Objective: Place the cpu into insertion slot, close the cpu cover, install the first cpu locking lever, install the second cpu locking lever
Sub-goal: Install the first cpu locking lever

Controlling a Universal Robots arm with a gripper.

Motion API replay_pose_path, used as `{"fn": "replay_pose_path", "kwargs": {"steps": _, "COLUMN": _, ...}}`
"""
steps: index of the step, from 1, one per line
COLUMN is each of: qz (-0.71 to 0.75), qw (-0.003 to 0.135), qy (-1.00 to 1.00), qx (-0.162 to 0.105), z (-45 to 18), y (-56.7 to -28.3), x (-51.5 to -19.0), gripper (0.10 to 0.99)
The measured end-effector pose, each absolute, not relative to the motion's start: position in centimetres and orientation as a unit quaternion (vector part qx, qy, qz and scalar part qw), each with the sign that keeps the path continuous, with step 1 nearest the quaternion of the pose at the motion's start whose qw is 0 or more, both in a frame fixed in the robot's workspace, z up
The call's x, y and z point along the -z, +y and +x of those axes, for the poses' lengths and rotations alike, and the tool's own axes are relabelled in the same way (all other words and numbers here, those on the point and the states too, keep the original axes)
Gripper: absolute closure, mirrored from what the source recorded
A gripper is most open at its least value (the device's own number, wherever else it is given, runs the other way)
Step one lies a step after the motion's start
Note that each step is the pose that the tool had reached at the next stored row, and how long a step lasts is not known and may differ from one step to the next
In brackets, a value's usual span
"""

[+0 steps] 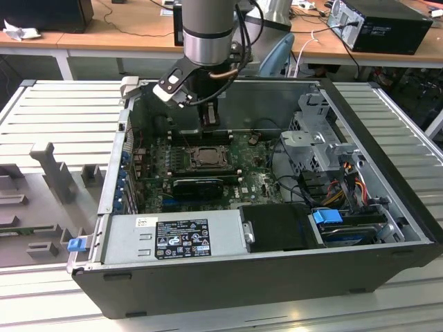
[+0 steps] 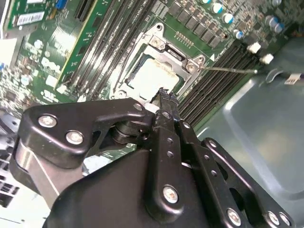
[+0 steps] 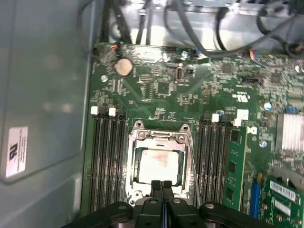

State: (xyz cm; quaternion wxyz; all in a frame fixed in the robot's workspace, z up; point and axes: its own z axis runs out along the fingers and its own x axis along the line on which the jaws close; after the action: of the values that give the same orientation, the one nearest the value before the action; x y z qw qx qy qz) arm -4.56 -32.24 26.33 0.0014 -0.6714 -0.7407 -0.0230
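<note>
Exterior view puts the insertion slot [image 1: 205,156] on the green board [image 1: 257,184] below the arm [image 1: 208,31]; in the first wrist view the cpu [image 3: 159,164] lies flat in it, the cpu cover [image 3: 159,137] seemingly down around it — hard to be sure. Probably light, stiff, thin and fragile underneath, the chip wants holding by opposite edges only. Jaws are pressed together on nothing — tips just beside the cover's rim.

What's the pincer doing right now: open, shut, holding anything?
Pincer: shut, fingertips pressed together, holding nothing, close to the cpu.
</note>
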Motion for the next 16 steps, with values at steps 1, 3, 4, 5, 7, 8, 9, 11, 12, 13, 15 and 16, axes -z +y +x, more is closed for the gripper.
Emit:
{"fn": "replay_pose_path", "kwargs": {"steps": 1, "qz": -0.658, "qw": 0.002, "qy": -0.752, "qx": 0.023, "z": -4.56, "y": -32.24, "x": -26.32, "gripper": 0.980}}
{"fn": "replay_pose_path", "kwargs": {"steps": 3, "qz": -0.639, "qw": 0.002, "qy": -0.769, "qx": 0.023, "z": -4.57, "y": -32.24, "x": -26.31, "gripper": 0.980}}
{"fn": "replay_pose_path", "kwargs": {"steps": 4, "qz": -0.629, "qw": 0.003, "qy": -0.777, "qx": 0.023, "z": -4.56, "y": -32.24, "x": -26.28, "gripper": 0.980}}
{"fn": "replay_pose_path", "kwargs": {"steps": 5, "qz": -0.621, "qw": 0.003, "qy": -0.783, "qx": 0.022, "z": -4.56, "y": -32.24, "x": -26.25, "gripper": 0.980}}
{"fn": "replay_pose_path", "kwargs": {"steps": 7, "qz": -0.598, "qw": 0.003, "qy": -0.801, "qx": 0.022, "z": -4.56, "y": -32.24, "x": -26.16, "gripper": 0.980}}
{"fn": "replay_pose_path", "kwargs": {"steps": 8, "qz": -0.584, "qw": 0.004, "qy": -0.811, "qx": 0.021, "z": -4.56, "y": -32.24, "x": -26.10, "gripper": 0.980}}
{"fn": "replay_pose_path", "kwargs": {"steps": 9, "qz": -0.567, "qw": 0.004, "qy": -0.823, "qx": 0.021, "z": -4.56, "y": -32.24, "x": -26.10, "gripper": 0.980}}
{"fn": "replay_pose_path", "kwargs": {"steps": 11, "qz": -0.552, "qw": 0.004, "qy": -0.833, "qx": 0.021, "z": -4.56, "y": -32.24, "x": -26.09, "gripper": 0.980}}
{"fn": "replay_pose_path", "kwargs": {"steps": 12, "qz": -0.538, "qw": 0.005, "qy": -0.843, "qx": 0.021, "z": -4.56, "y": -32.24, "x": -26.08, "gripper": 0.980}}
{"fn": "replay_pose_path", "kwargs": {"steps": 13, "qz": -0.531, "qw": 0.005, "qy": -0.847, "qx": 0.021, "z": -4.56, "y": -32.24, "x": -26.08, "gripper": 0.980}}
{"fn": "replay_pose_path", "kwargs": {"steps": 15, "qz": -0.515, "qw": 0.005, "qy": -0.857, "qx": 0.020, "z": -4.56, "y": -32.23, "x": -26.06, "gripper": 0.980}}
{"fn": "replay_pose_path", "kwargs": {"steps": 16, "qz": -0.507, "qw": 0.005, "qy": -0.862, "qx": 0.020, "z": -4.56, "y": -32.24, "x": -26.07, "gripper": 0.980}}
